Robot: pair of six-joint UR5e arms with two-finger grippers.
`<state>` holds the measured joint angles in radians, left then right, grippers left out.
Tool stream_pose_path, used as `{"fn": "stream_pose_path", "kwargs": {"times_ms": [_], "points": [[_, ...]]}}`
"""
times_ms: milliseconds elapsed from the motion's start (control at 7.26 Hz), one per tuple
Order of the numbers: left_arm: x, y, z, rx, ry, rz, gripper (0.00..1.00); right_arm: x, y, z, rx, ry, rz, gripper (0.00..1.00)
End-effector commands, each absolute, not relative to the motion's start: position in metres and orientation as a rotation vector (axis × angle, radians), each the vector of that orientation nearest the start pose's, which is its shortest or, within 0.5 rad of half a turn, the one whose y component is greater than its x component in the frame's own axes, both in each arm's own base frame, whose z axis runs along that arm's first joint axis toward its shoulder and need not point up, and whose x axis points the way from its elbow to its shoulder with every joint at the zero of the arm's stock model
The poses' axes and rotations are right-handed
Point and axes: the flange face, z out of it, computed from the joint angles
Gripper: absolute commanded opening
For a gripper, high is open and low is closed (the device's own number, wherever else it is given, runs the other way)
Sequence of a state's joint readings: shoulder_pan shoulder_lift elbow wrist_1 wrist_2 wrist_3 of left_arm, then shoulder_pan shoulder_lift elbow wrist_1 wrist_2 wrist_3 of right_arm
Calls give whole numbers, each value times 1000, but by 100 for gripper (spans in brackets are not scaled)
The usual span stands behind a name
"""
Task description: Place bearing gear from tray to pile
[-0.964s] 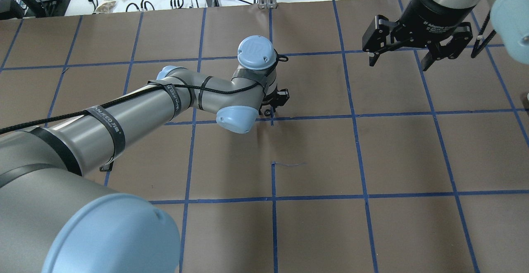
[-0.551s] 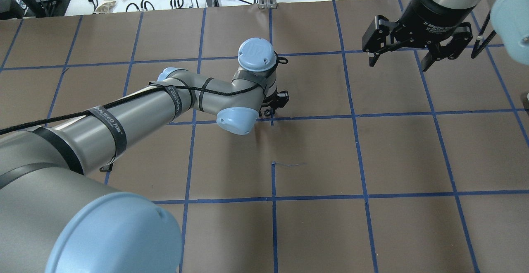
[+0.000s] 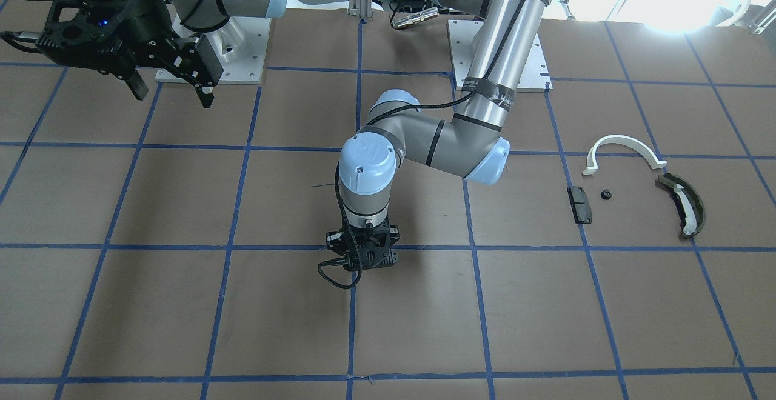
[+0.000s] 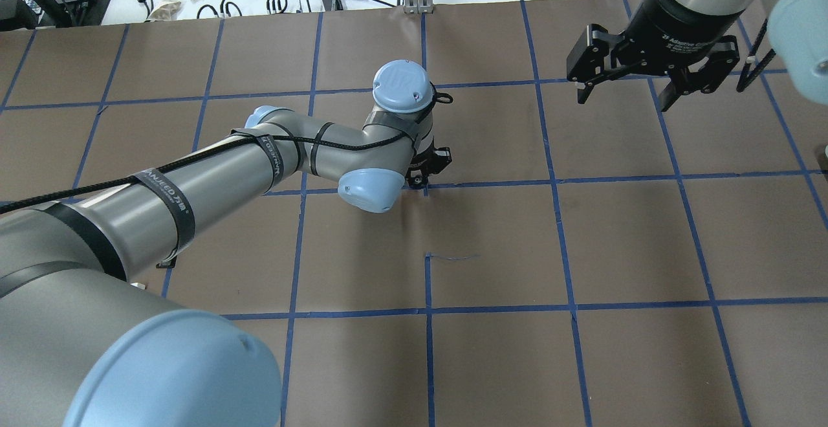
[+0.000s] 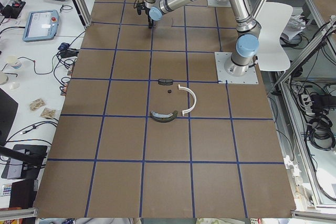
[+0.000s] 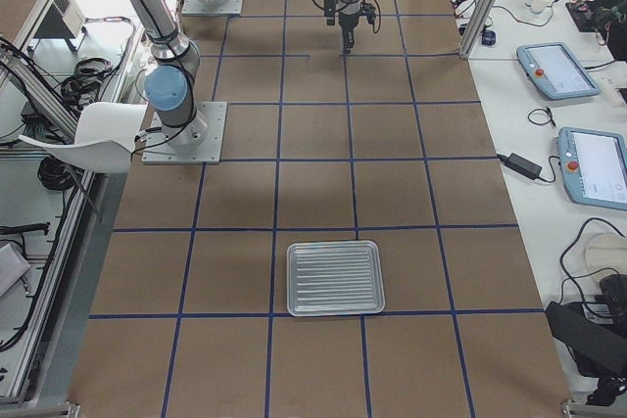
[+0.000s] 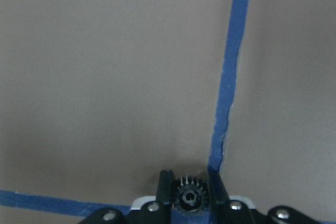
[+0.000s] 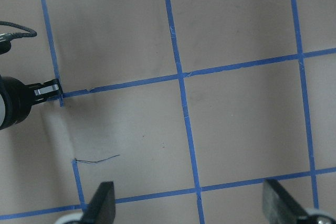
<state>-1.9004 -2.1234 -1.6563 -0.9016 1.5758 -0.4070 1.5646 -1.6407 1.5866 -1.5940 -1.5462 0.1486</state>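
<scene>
The left claw (image 7: 190, 186) is clamped on the gear (image 7: 189, 200), low over a tape (image 7: 231, 77) crossing at mid-counter (image 3: 151, 206), well apart from the pile (image 3: 623, 140) and the tray (image 6: 333, 277). The right claw (image 4: 623, 100) hangs above the counter, fingers apart.

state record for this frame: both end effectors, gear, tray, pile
left end effector: shut on bearing gear, mid-table, by blue tape line
bearing gear: small, black, toothed
right end effector: open, holding nothing
tray: ribbed metal, at table's end on robot's right
pile: white half-ring, olive curved piece, black block, lying apart; gear not there yet
</scene>
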Motion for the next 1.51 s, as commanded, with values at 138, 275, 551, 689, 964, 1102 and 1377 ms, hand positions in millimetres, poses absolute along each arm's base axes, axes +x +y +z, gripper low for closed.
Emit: {"fn": "stream_pose_path", "kwargs": {"times_ms": [138, 275, 551, 689, 964, 1102, 1377], "points": [[-145, -608, 300, 17, 3125, 136, 0, 133, -472, 519, 234, 3100, -128, 100], [-80, -609, 309, 47, 3090, 161, 0, 133, -472, 519, 232, 3100, -128, 100], [29, -580, 305, 132, 3088, 249, 0, 132, -472, 518, 234, 3102, -126, 100], [102, -554, 284, 141, 3120, 303, 0, 132, -472, 518, 234, 3102, -126, 100], [199, -502, 244, 234, 3155, 293, 0, 132, -472, 519, 234, 3100, -131, 100], [250, -469, 223, 215, 3169, 260, 0, 132, -471, 521, 232, 3100, -135, 100], [271, -443, 198, 119, 3186, 249, 0, 132, -470, 521, 229, 3100, -136, 100]]}}
